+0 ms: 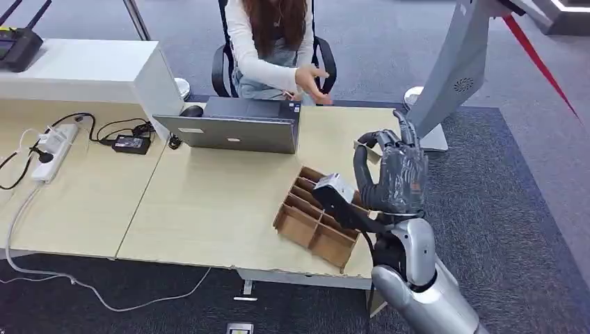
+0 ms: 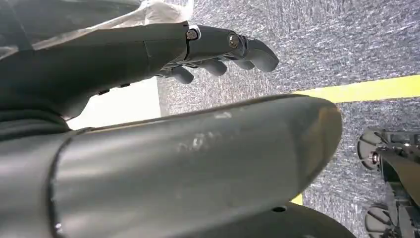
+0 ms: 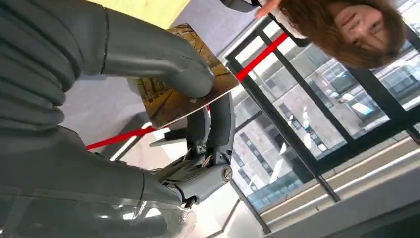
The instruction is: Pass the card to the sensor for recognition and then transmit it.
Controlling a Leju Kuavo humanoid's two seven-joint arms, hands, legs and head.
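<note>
Card (image 3: 185, 87) held aloft by the right hand (image 1: 394, 170).
The card is pinched between thumb and fingers (image 3: 218, 124), raised above the desk's (image 1: 209, 202) right end beside the cardboard tray (image 1: 316, 219). The left hand (image 2: 218, 49) is seen empty, fingers loosely extended. No writing can be read.

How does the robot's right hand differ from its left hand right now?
The right hand is raised above the desk, while the left hand hangs over grey carpet. The right hand pinches a card between thumb and fingers; the left hand holds nothing, its fingers loosely extended. Both are dark grey, many-fingered hands.
</note>
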